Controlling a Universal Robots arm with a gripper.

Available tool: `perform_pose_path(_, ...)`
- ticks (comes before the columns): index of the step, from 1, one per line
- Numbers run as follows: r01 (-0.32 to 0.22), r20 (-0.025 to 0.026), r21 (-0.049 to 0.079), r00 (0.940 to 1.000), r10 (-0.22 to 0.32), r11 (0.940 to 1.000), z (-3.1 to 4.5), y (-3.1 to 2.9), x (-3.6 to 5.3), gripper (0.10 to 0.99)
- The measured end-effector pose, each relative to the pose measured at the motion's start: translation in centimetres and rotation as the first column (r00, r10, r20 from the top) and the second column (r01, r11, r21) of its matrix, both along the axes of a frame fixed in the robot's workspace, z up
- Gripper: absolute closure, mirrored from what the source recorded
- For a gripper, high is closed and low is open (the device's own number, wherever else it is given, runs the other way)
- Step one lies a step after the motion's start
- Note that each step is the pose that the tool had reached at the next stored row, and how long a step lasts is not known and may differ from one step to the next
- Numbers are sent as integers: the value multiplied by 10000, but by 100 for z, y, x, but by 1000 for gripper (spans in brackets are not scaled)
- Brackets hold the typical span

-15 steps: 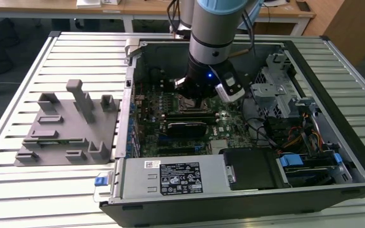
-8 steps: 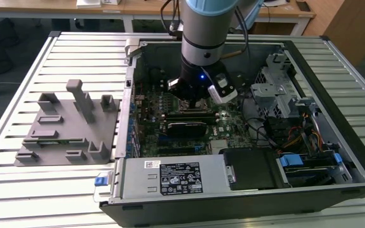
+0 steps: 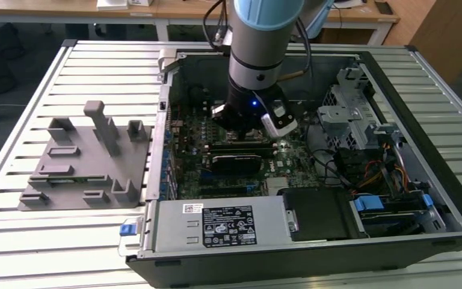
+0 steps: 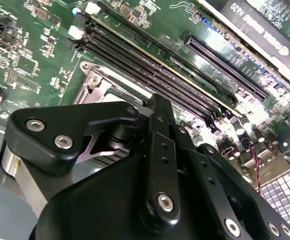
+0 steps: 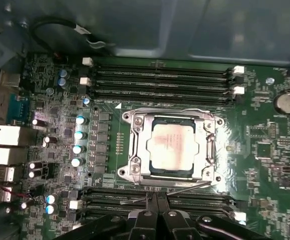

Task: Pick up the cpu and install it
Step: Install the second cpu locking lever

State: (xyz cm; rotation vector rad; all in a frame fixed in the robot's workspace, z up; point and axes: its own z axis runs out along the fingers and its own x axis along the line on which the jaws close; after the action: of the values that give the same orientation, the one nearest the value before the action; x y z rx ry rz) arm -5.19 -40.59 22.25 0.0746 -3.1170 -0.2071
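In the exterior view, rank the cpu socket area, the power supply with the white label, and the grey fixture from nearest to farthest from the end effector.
1. cpu socket area: directly beneath the end effector, inside the case.
2. Power supply: along the case's near edge, toward the camera.
3. Grey fixture: outside the case, at the exterior view's left.
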Motion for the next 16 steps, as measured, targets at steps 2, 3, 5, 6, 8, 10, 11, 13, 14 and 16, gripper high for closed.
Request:
perform_pose_path(2, 0, -55, -1, 10000, 0, 10000, -25, 0, 0, 980)
perform_pose_path(3, 0, -81, -1, 10000, 0, 10000, -38, 0, 0, 980)
perform_pose_path(5, 0, -128, 1, 9999, 0, 10000, -61, 0, 0, 980)
perform_pose_path(6, 0, -147, 6, 9999, 0, 10000, -72, 0, 0, 980)
perform_pose_path(8, -1, -176, 24, 9998, 1, 10000, -89, 0, 0, 980)
perform_pose_path(10, 0, -196, 47, 9998, 1, 10000, -105, 0, -2, 980)
perform_pose_path(11, 0, -202, 61, 9998, 1, 10000, -114, 0, -3, 980)
perform_pose_path(13, 0, -211, 96, 9998, 2, 10000, -130, -2, -3, 980)
perform_pose_path(14, -2, -217, 135, 9998, 4, 9999, -134, -8, -2, 980)
perform_pose_path(16, 3, -219, 286, 9998, 3, 9996, -137, -24, -5, 980)
